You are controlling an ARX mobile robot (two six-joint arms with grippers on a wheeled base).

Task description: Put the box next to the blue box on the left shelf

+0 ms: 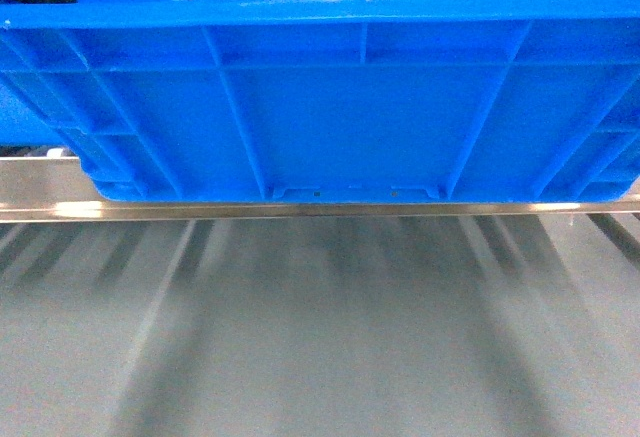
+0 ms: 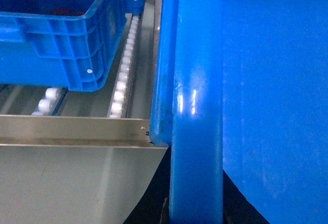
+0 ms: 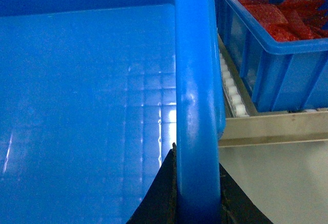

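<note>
Grey floor (image 1: 320, 337) fills the near ground, streaked and blurred in the head view, and it ends at the flat steel front rail (image 1: 300, 209) of the left shelf (image 2: 66, 129). The box (image 1: 330, 107) is held up in the air by the grippers, its base above that rail and not yet behind it. It is a big bright-blue plastic crate, open on top, with a thick smooth rim, walls stiffened by upright and slanting ribs, two small notches low in the near wall and a faint grid on the inside floor. The right gripper (image 3: 197, 193) straddles the right-hand rim, dark fingers on either side, so it looks pinched on the box. The left gripper's dark fingers show on either side of the left rim, pinching it. Beyond the left rim, across one roller lane, sits another blue crate (image 2: 61, 44); beyond the right rim a further crate (image 3: 277, 44) holds red packets (image 3: 287, 14). To finish well, I judge both arms should push evenly so the box rolls in straight, keeping the gap on each side, and let go only once the base is wholly past the rail.
</note>
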